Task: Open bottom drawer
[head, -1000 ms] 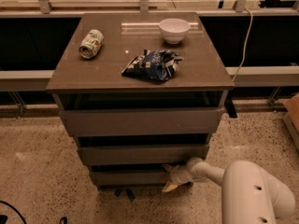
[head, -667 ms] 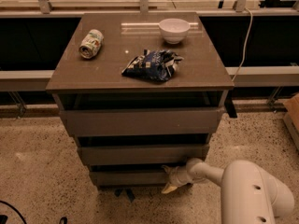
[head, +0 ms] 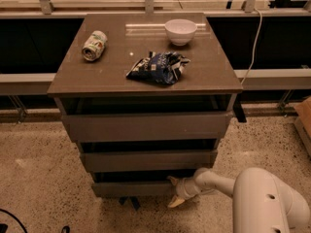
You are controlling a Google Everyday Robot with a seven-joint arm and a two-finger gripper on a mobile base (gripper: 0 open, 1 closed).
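The gripper [head: 173, 191] is seen low at the right end of the bottom drawer [head: 131, 189], its fingers [head: 175, 202] held apart, one above and one below the front panel's edge. The drawer is set lowest in the cabinet, under the middle drawer [head: 146, 160]. A can [head: 94, 45], a chip bag [head: 158, 67] and a bowl [head: 181, 31] are laid on the cabinet top [head: 214, 76].

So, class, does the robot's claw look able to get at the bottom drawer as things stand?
Probably yes. The claw sits low at the right end of the bottom drawer, against its front panel, and nothing stands between them. The arm comes in from the right, over open floor.
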